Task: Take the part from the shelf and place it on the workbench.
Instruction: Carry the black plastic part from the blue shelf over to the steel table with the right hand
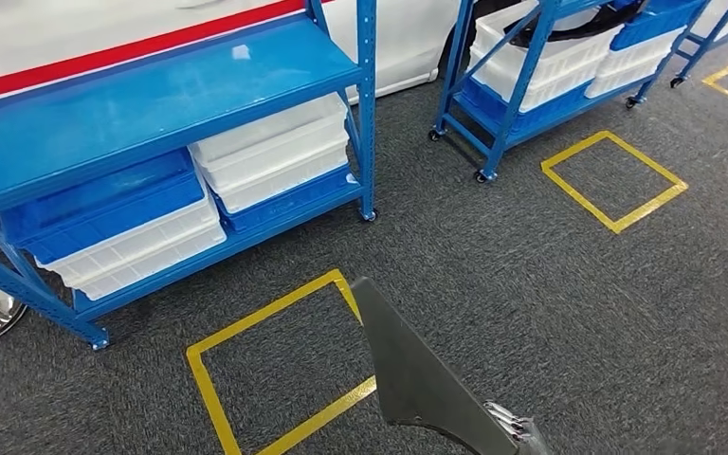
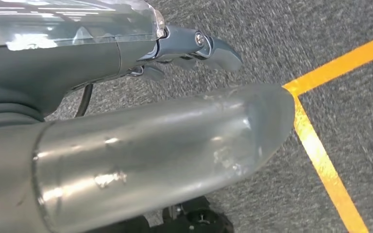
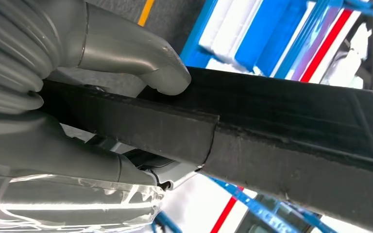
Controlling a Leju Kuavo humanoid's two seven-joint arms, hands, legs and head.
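Observation:
A flat dark grey part [image 1: 406,365], wedge-shaped with a pointed tip, hangs over the carpet in the head view. My right hand [image 1: 518,432] grips its lower end at the picture's bottom edge. In the right wrist view the thumb [image 3: 136,56] presses on the part [image 3: 281,131], which is a dark, rough-edged panel, and the right hand [image 3: 53,111] wraps around it. My left hand [image 2: 150,131] hangs above the carpet with its thumb and fingers [image 2: 209,46] apart and nothing in them.
A blue shelf [image 1: 152,95] with white and blue bins [image 1: 275,152] stands at the left. A second blue shelf on castors [image 1: 512,85] stands at the upper right. Yellow tape squares [image 1: 616,180] [image 1: 275,379] mark the grey carpet. A white panel with a red stripe [image 1: 104,38] lies behind.

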